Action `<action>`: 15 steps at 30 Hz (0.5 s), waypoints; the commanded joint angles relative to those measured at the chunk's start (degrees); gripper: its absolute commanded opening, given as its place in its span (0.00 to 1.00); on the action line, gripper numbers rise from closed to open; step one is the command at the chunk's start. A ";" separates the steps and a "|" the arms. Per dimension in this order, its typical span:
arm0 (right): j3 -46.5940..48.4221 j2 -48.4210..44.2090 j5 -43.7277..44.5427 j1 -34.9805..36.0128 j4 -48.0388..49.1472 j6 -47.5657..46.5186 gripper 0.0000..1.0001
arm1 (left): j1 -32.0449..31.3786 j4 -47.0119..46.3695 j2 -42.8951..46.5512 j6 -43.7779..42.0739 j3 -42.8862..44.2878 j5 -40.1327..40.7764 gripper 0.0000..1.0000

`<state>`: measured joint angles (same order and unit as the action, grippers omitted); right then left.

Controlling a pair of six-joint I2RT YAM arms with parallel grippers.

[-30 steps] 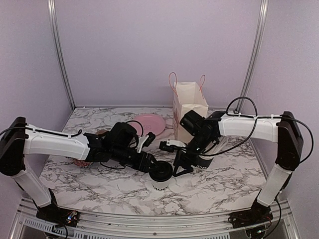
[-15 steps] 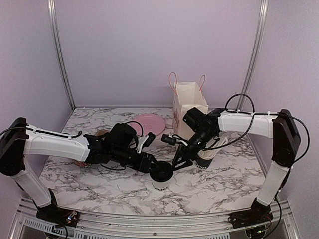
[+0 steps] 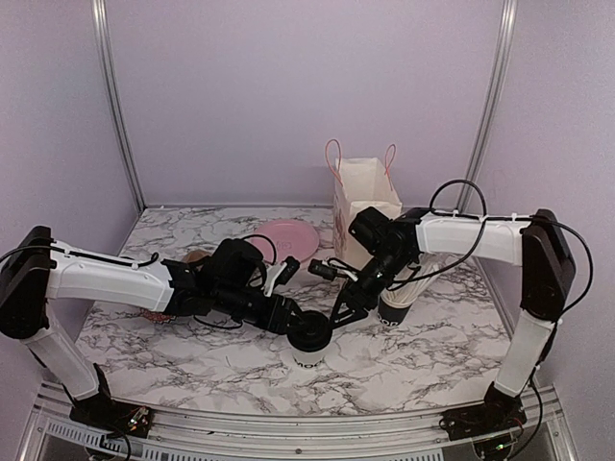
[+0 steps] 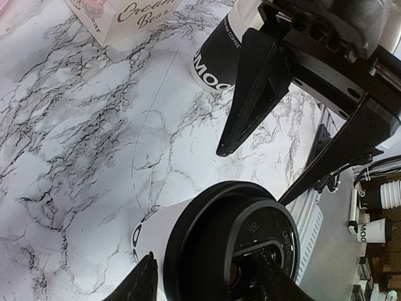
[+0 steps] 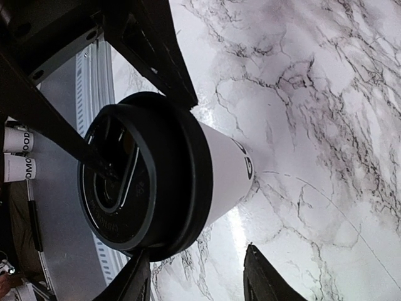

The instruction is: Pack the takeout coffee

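Note:
A white takeout coffee cup (image 3: pixel 308 358) with a black lid stands at the front middle of the marble table (image 3: pixel 192 355). My left gripper (image 3: pixel 293 323) reaches in from the left and is shut on its top. In the left wrist view one finger (image 4: pixel 139 282) lies against the cup (image 4: pixel 164 231) just under the lid, and the other crosses the lid. My right gripper (image 3: pixel 344 309) hangs open at the cup's right. In the right wrist view the cup (image 5: pixel 222 168) has its lid rim at one finger (image 5: pixel 133 281), while the other finger stands apart from it.
A black cup with white lettering (image 3: pixel 394 311) stands just right of the right gripper and also shows in the left wrist view as the black cup (image 4: pixel 213 59). A cream paper bag (image 3: pixel 367 204) with pink handles stands at the back, and a pink plate (image 3: pixel 288 238) lies left of it.
The right arm has drawn its wrist back a little and its jaws have narrowed beside the cup. The left arm and the cup have stayed put.

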<state>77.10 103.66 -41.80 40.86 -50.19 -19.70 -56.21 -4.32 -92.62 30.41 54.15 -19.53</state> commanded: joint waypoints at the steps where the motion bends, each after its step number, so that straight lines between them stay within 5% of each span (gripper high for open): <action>1: -0.87 5.26 18.44 2.43 2.58 2.29 0.46 | -0.57 7.29 -2.42 -1.80 -1.45 1.65 0.54; 9: 3.85 5.21 14.30 2.43 0.55 0.36 0.40 | -0.57 9.85 0.21 -1.90 -0.71 4.00 0.55; 15: 7.87 1.00 5.38 2.42 -1.84 -3.82 0.49 | -0.66 10.10 10.16 -4.81 -0.10 9.98 0.71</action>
<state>81.82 106.19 -35.33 42.61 -51.27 -20.25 -56.55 1.19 -89.03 28.75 54.15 -15.18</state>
